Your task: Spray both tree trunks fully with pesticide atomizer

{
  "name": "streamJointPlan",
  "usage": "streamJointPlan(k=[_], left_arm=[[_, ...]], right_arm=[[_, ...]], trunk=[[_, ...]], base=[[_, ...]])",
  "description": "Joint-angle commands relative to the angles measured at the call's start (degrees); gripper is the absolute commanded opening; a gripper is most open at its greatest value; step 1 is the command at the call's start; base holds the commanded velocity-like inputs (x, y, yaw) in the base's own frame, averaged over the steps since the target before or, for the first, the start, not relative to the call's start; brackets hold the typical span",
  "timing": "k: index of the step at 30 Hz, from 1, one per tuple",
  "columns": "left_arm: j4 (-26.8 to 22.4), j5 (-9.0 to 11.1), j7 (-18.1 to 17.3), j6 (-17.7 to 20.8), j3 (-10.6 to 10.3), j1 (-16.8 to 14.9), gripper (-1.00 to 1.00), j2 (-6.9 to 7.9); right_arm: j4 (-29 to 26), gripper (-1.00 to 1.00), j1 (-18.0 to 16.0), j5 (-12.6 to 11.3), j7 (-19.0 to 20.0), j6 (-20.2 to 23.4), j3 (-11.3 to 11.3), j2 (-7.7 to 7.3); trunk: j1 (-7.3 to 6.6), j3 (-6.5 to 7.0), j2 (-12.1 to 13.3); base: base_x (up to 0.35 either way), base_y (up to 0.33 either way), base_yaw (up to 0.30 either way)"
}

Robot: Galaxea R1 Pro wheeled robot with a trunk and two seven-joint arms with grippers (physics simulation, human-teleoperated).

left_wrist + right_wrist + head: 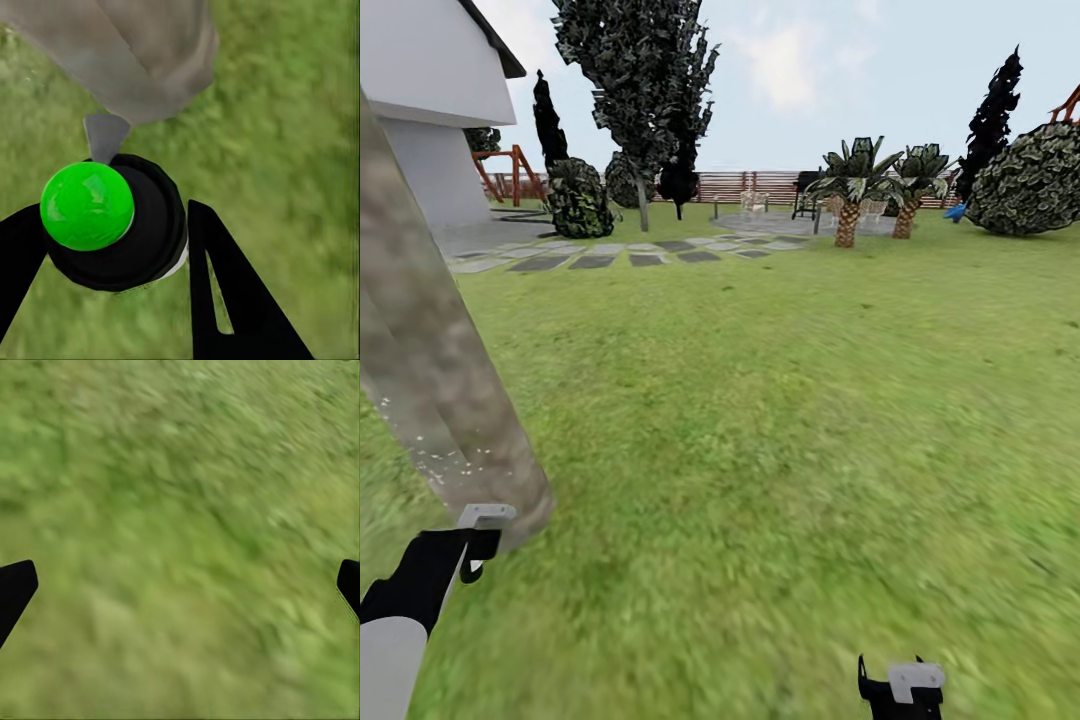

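My left tool (112, 247) is closed around the pesticide atomizer (124, 225), one black finger (232, 292) on each side of its round black body. The bottle's top carries a bright green ball cap (86, 206), and a small grey nozzle (105, 135) sticks out ahead of it, toward the tree trunk (142, 52) just beyond. What liquid is inside I cannot tell.

From my head camera, that trunk (435, 370) is a thick, mottled grey-brown column rising at about ten o'clock, with pale specks on its lower bark. My left tool (475, 545) sits right at its base, the grey nozzle tip almost against the bark.

My right tool (905, 690) hangs low at about five o'clock, spread wide and holding nothing; in its wrist camera its two black fingertips (15, 589) stand far apart over bare grass.

The lawn (790, 420) is blurry green all around me. Farther off, toward twelve o'clock, lie grey paving stones (610, 258), a second tall tree (635, 90) with dark leaves, two small palms (875, 190), round bushes (1030, 185) and a brown slat fence (750, 185). A white house (430, 120) stands at eleven o'clock.
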Motion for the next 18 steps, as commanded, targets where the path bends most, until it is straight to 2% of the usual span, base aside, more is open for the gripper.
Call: streamJointPlan(k=[1,6,18], left_arm=[[0.0,0.0,0.0,0.0,0.0,0.0,-1.0,0.0],[0.0,0.0,0.0,0.0,0.0,0.0,-1.0,-0.07],[0.0,0.0,0.0,0.1,0.0,0.0,-1.0,-0.05]], right_arm=[[0.0,1.0,0.0,0.0,0.0,0.0,0.0,0.0],[0.0,1.0,0.0,0.0,0.0,0.0,0.0,0.0],[0.0,1.0,0.0,0.0,0.0,0.0,0.0,0.0]], trunk=[[0.0,0.0,0.0],[0.0,0.0,0.0],[0.0,0.0,0.0]], base=[[0.253,-0.172,0.0],[0.253,-0.172,0.104],[0.248,-0.172,0.275]])
